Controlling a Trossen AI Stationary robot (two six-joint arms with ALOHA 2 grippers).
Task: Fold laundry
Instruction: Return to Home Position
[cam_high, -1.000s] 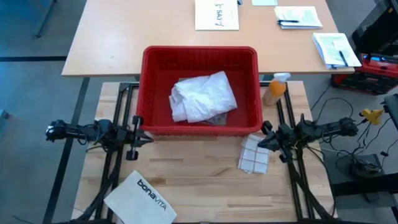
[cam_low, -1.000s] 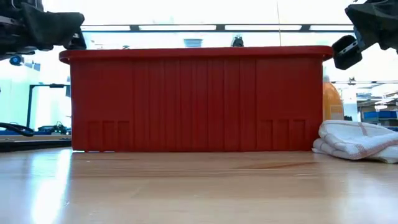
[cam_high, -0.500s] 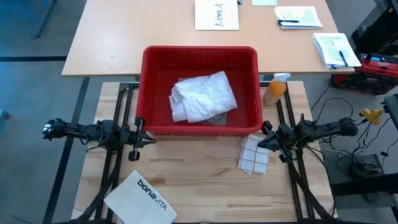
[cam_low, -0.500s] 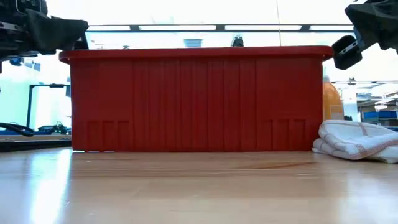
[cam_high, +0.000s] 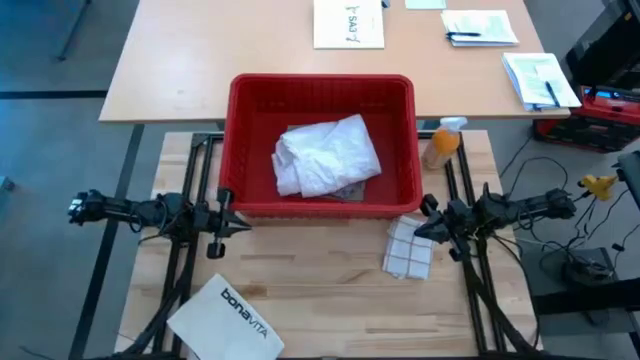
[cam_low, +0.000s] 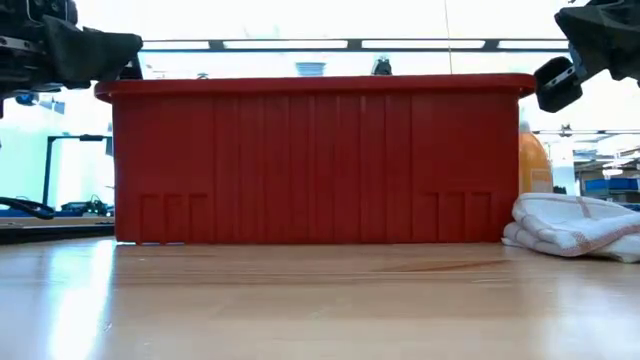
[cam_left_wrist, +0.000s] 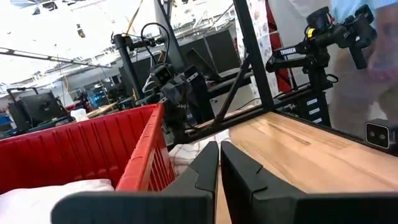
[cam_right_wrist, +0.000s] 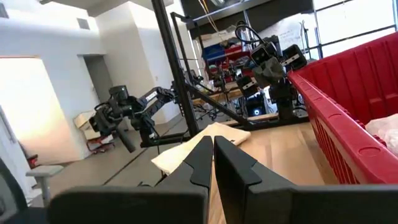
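Inside red bin (cam_high: 235, 150) lies white shirt (cam_high: 325, 155), folding apparently not begun; hence left gripper (cam_high: 235, 222) and right gripper (cam_high: 424, 228) hang parked beside its near corners, fingers closed, empty.

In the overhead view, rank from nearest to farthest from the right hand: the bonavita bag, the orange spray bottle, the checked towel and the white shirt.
From the right hand:
1. checked towel, right beside it.
2. orange spray bottle, right of the red bin.
3. white shirt, inside the bin.
4. bonavita bag, on the left arm's side.
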